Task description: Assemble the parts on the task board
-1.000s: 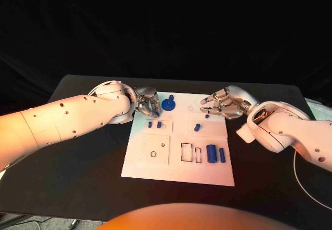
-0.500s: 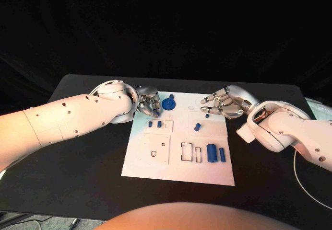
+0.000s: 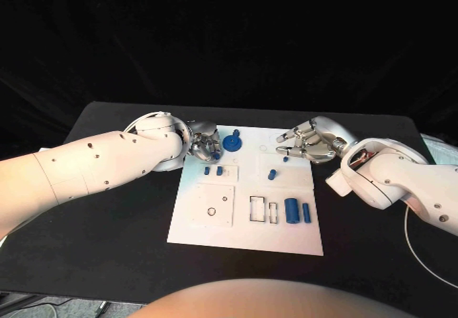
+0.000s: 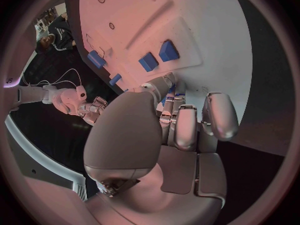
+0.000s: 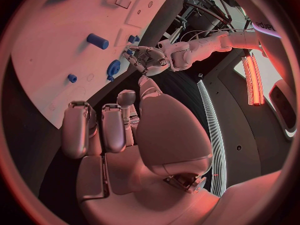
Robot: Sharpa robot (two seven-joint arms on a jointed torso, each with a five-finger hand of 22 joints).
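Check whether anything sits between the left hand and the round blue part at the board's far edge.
Nothing visible does. The left hand hovers right beside the round blue part on the task board, with only bare white board between them.

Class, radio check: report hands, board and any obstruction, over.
Left hand holding small blue part, right hand empty, over board's far end. Parts lie on board. Nothing in the way.

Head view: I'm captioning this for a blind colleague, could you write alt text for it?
A white task board lies on a black table, with small blue parts standing in it. The robot's left hand hovers at the board's far left corner beside a round blue part; the right hand, fingers apart, hovers at the far right corner.
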